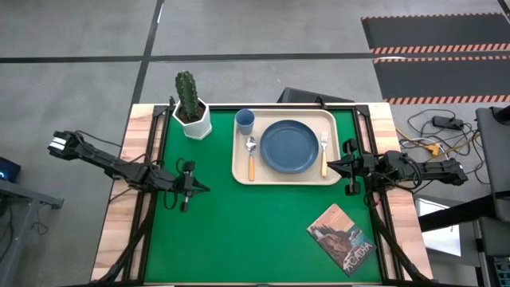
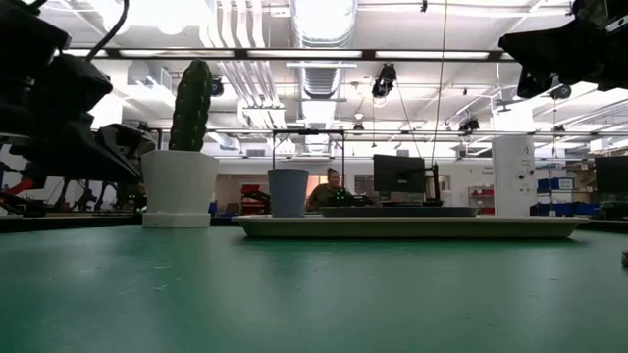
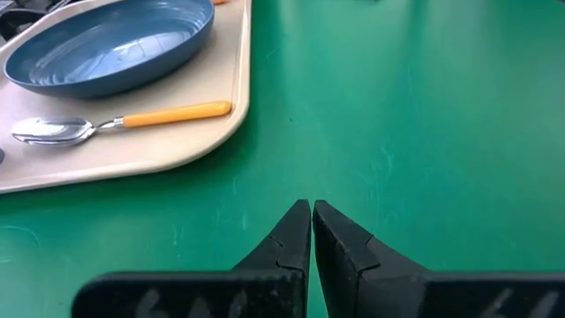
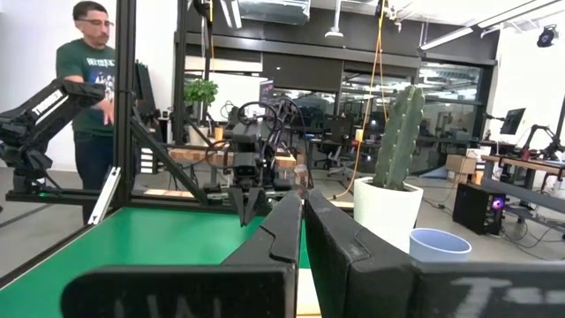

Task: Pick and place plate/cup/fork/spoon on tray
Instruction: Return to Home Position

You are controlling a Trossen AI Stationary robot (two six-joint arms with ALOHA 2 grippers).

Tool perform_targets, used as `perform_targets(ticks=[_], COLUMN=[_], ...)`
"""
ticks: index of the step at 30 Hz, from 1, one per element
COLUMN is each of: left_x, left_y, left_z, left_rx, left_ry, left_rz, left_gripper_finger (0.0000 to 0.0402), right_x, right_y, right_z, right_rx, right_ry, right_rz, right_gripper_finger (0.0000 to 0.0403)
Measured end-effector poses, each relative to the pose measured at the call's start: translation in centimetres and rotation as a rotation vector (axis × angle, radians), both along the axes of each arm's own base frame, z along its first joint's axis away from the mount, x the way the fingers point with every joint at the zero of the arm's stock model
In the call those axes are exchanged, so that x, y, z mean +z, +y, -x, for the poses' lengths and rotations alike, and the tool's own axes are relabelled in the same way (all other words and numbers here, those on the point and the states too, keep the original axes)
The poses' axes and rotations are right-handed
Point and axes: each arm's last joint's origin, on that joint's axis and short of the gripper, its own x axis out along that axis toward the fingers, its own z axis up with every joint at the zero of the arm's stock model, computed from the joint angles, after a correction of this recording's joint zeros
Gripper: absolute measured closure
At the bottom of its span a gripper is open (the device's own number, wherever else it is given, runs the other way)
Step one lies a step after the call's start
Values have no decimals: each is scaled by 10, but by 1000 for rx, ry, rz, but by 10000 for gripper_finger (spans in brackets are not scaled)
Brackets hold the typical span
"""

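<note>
1. A green table mat (image 1: 239,223) covers the table, with a pale wooden edge (image 1: 115,231) showing along both sides. The floor around it is grey concrete, with striped black matting (image 1: 434,48) at the far right.
2. Beyond the table, the low view shows an open workshop with ceiling ducts and a monitor (image 2: 398,174) on a desk. In the right wrist view a person in a dark green shirt (image 4: 86,88) stands beside a black frame.
3. The tray (image 1: 239,169) lies on the mat toward the far side of the table, slightly right of centre.
4. The tray holds all 4 pieces. The plate (image 1: 289,147) sits in its middle. The cup (image 1: 245,121) stands upright in its far left corner. The spoon (image 1: 251,154) lies just left of the plate, bowl toward the far side. The fork (image 1: 324,151) lies just right of the plate, tines toward the far side.
5. A white hexagonal pot (image 1: 194,121) holding a cactus (image 1: 186,94) stands on the mat just left of the tray.
6. A booklet (image 1: 340,239) lies flat on the mat near the right front, well apart from the tray.
7. The left gripper (image 1: 201,188) hovers over bare mat left of the tray, fingers pressed together on nothing.
8. The right gripper (image 1: 333,164) hangs high above the tray's right edge, well above the fork handle, fingers likewise clenched and empty.
</note>
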Motion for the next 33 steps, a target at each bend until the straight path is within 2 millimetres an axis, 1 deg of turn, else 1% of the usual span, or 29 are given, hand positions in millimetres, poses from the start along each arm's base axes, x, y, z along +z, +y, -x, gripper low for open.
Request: perform_targets(ticks=[33], left_x=[-16], left_y=[0], left_z=[-2], left_rx=[0], left_ry=[137], left_rz=[-41], left_gripper_finger=[402], right_x=[0], right_y=[0], right_z=[0], right_rx=[0], right_ry=[0], right_rz=[0], right_gripper_finger=[394])
